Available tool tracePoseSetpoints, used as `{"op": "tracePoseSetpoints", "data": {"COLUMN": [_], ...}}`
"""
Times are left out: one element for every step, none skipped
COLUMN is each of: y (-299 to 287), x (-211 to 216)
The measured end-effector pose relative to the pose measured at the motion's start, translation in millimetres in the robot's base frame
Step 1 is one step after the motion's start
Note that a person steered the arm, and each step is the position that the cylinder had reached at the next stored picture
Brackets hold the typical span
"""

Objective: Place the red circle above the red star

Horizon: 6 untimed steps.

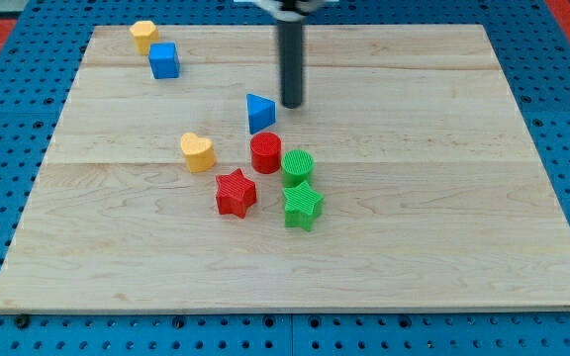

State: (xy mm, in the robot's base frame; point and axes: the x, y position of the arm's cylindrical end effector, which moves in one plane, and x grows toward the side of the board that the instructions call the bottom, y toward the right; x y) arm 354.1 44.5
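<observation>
The red circle stands near the board's middle. The red star lies just below it and a little to the view's left, close beside it. My tip is above the red circle and slightly right of it, apart from it. The tip is just right of the blue triangle, with a small gap between them.
A green circle touches the red circle's right side, with a green star below it. A yellow heart lies left of the red circle. A blue cube and a yellow block sit at the top left of the wooden board.
</observation>
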Motion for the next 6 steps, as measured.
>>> {"op": "tracePoseSetpoints", "data": {"y": [33.3, -38.6, -91.0, -94.9, -57.3, -83.7], "x": [35.1, 73.2, 50.6, 35.4, 60.7, 34.8]}}
